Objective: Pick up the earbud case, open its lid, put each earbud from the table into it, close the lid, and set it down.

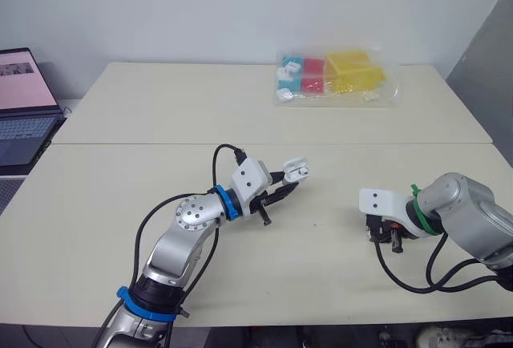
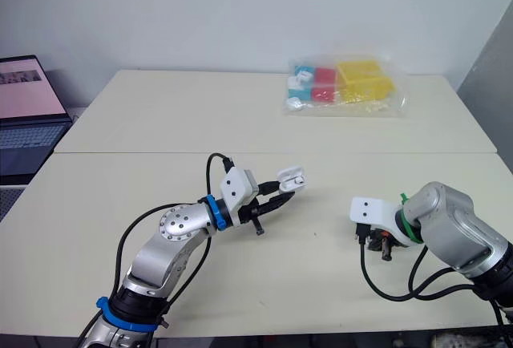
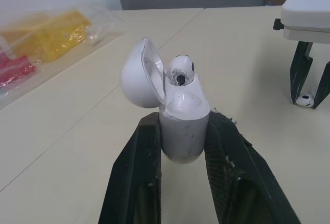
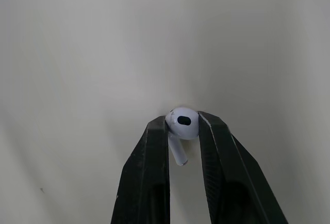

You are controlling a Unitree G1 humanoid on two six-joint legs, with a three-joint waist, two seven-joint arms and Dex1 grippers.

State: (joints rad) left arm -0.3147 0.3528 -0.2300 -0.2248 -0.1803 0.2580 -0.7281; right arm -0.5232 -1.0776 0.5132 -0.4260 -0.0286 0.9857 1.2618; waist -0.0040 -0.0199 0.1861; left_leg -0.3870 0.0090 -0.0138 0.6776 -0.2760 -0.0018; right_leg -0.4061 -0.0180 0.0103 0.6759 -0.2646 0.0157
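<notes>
My left gripper (image 3: 183, 126) is shut on the white earbud case (image 3: 181, 123), held above the table's middle (image 1: 295, 170). The case's lid (image 3: 138, 74) is swung open, and one earbud (image 3: 180, 71) sits in a slot. Over at the right, my right gripper (image 4: 183, 126) points down at the table and is shut on the second white earbud (image 4: 181, 123), its stem hanging between the fingers. That earbud (image 3: 305, 100) also shows in the left wrist view, low between the right gripper's fingers (image 3: 298, 72), at the table surface.
A clear bag of red, blue and yellow items (image 1: 333, 75) lies at the far middle of the table. A laptop (image 1: 24, 107) stands off the far left edge. A seam (image 1: 120, 144) runs across the tabletop.
</notes>
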